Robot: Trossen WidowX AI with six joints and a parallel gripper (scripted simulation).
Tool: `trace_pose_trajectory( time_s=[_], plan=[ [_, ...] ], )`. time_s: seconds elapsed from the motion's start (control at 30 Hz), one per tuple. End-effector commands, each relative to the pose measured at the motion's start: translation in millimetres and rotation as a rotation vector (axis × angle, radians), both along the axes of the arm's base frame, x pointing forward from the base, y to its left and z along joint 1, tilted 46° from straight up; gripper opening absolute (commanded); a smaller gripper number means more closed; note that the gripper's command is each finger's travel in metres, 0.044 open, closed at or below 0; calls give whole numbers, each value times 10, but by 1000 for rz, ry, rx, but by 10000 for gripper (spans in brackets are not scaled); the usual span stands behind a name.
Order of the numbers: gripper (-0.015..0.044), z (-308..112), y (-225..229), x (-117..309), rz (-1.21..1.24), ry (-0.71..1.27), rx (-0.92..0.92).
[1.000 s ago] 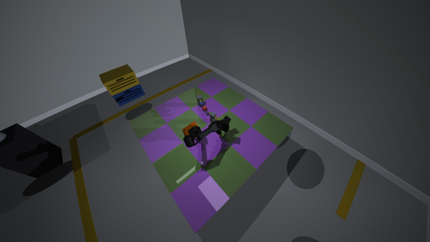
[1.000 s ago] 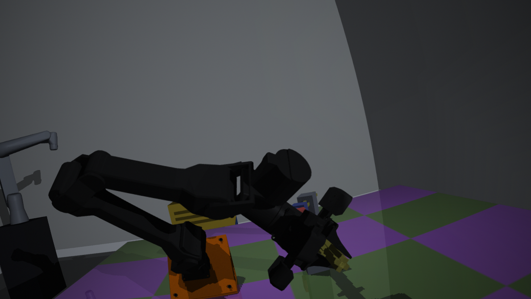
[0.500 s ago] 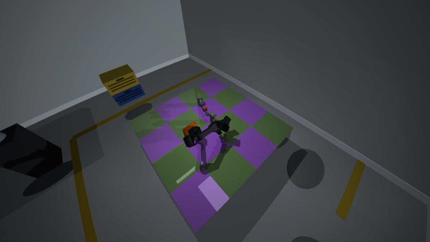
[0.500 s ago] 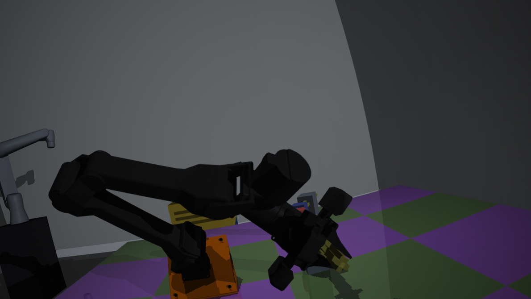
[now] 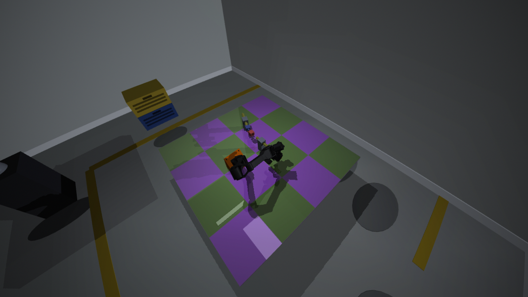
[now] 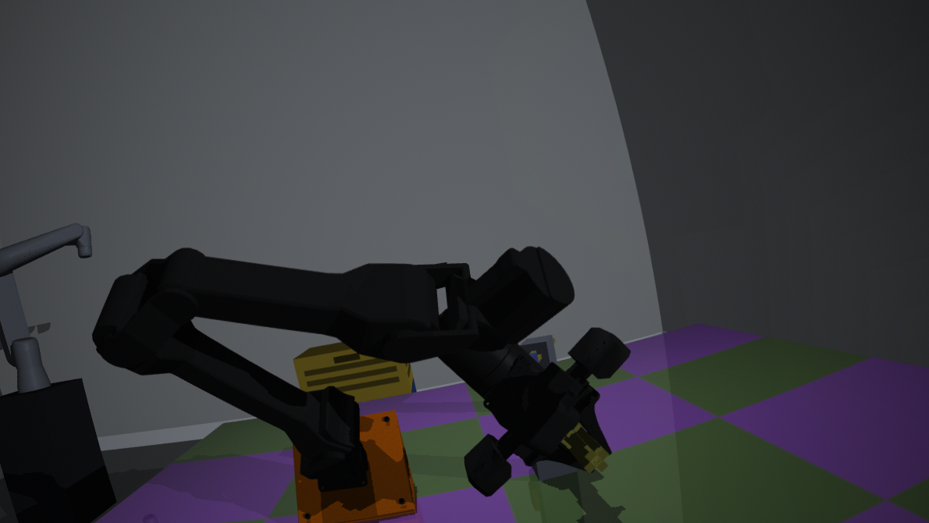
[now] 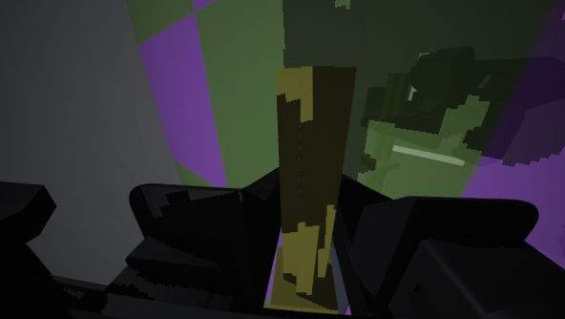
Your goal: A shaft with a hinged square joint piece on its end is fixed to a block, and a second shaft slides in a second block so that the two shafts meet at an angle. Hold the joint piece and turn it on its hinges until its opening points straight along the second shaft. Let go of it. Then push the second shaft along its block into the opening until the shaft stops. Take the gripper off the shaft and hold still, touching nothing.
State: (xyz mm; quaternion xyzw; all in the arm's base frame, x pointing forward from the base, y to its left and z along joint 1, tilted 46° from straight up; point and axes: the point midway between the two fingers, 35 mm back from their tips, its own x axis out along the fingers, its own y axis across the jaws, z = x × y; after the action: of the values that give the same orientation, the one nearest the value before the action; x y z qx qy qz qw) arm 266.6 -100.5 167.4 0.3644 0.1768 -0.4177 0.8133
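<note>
My gripper (image 6: 595,458) (image 7: 304,171) is shut on the yellow second shaft (image 6: 583,446) (image 7: 305,158), which stands up between the fingers in the wrist view. The shaft runs through its grey block (image 5: 261,141) (image 6: 557,469), just beside the gripper. Its far end (image 5: 257,138) points towards the red joint piece (image 5: 251,133); a small gap seems to lie between them, and whether the opening is lined up is too small to tell. Behind the red piece are a blue part (image 5: 247,127) (image 6: 533,357) and the first shaft's grey block (image 5: 245,120) (image 6: 549,348). The arm hides the joint in the exterior view.
The orange base plate (image 5: 229,163) (image 6: 389,464) of my arm is beside the blocks. A yellow and blue box (image 5: 149,101) (image 6: 354,373) is beyond the checkered mat (image 5: 329,156). A grey arm (image 6: 29,367) stands on a black pedestal (image 5: 33,177) (image 6: 51,441).
</note>
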Motion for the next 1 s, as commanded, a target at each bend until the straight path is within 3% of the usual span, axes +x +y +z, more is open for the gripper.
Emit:
trace_pose_trajectory(
  time_s=[0.0, 0.53, 0.97],
  plan=[
    [0, -93, -9, 13, -77, 72, 42],
    [0, -246, 156, -2, -342, 344, 34],
    [0, -374, 350, 19, -415, 409, -20]
  ],
)
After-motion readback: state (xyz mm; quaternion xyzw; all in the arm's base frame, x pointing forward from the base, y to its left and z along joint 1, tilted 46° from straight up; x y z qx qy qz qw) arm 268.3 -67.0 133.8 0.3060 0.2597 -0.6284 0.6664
